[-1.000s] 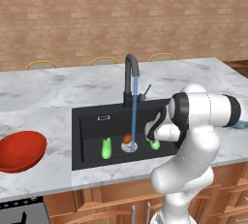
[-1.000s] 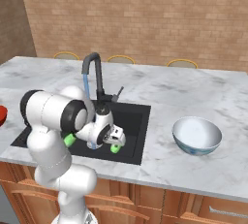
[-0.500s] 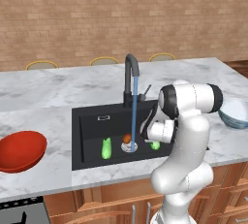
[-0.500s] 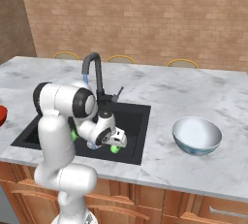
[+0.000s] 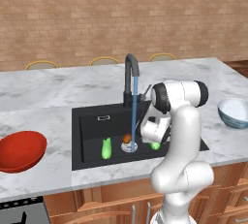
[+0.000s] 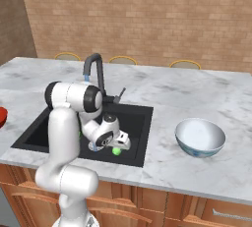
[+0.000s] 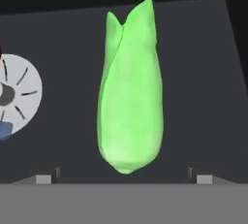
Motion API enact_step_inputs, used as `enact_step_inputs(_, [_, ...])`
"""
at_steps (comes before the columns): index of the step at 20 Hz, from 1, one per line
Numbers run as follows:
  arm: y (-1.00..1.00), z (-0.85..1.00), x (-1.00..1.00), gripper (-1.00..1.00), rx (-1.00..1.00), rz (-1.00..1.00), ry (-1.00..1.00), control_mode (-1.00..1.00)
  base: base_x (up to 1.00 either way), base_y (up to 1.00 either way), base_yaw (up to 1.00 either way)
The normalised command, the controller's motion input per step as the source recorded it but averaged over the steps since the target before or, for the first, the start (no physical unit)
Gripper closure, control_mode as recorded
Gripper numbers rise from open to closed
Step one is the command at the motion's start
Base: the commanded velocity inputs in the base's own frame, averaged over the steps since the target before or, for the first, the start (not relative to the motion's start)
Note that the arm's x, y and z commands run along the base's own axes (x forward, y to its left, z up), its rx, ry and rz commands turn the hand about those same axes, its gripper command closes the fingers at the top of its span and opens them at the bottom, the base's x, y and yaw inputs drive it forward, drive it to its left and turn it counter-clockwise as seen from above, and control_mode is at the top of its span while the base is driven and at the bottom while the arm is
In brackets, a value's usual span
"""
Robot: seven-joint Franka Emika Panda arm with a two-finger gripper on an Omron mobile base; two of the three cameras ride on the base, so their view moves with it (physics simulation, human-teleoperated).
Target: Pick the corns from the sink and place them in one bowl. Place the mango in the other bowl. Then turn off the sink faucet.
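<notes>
Wide apart, the claw (image 7: 124,178) hangs low inside the sink (image 5: 92,123), holding nothing. In the hand view its two small tips sit at the bottom edge, one on each side of a green corn (image 7: 130,92) that lies on the dark sink floor between them. That cob points away from the claw with its split husk tip at the far end. The round silver drain (image 7: 17,94) lies just to one side of it.

From the left base view, the arm bends down from the front edge of the surface (image 5: 48,97) into the right part of the basin, and this same corn (image 5: 155,145) peeks out beside the wrist. The second corn (image 5: 106,148) lies on the sink floor to the left of the drain, well apart from the first. The mango (image 5: 127,138) sits near the drain, between the two cobs, right by the stream of blue water (image 5: 134,111) that falls from the faucet (image 5: 130,80).

The red bowl (image 5: 20,150) stands on the marble to the left of the sink. The pale bowl (image 6: 200,137) stands on the marble to the right of the sink, near the front edge. Both bowls hold nothing. A brick wall (image 6: 147,19) rises behind the surface.
</notes>
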Motion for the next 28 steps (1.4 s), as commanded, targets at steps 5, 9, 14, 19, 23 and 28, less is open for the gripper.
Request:
enact_step_inputs(5, [-0.11, -0.33, 0.34, -1.0, 0.0, 0.0, 0.0, -1.0, 0.0, 0.0, 0.0])
enact_step_inputs(9, [-0.04, -0.38, 0.33, -1.0, 0.0, 0.0, 0.0, -1.0, 0.0, 0.0, 0.0])
enact_step_inputs(14, [0.0, -0.48, 0.18, 1.0, 0.0, 0.0, 0.0, -1.0, 0.0, 0.0, 0.0])
enact_step_inputs(19, [0.0, -0.15, 0.0, 1.0, 0.0, 0.0, 0.0, -1.0, 0.0, 0.0, 0.0])
enact_step_inputs(23, [0.0, 0.0, 0.0, 1.0, 0.0, 0.0, 0.0, -1.0, 0.0, 0.0, 0.0])
enact_step_inputs(28, [0.0, 0.53, -0.1, 1.0, 0.0, 0.0, -0.03, -1.0, 0.0, 0.0, 0.0])
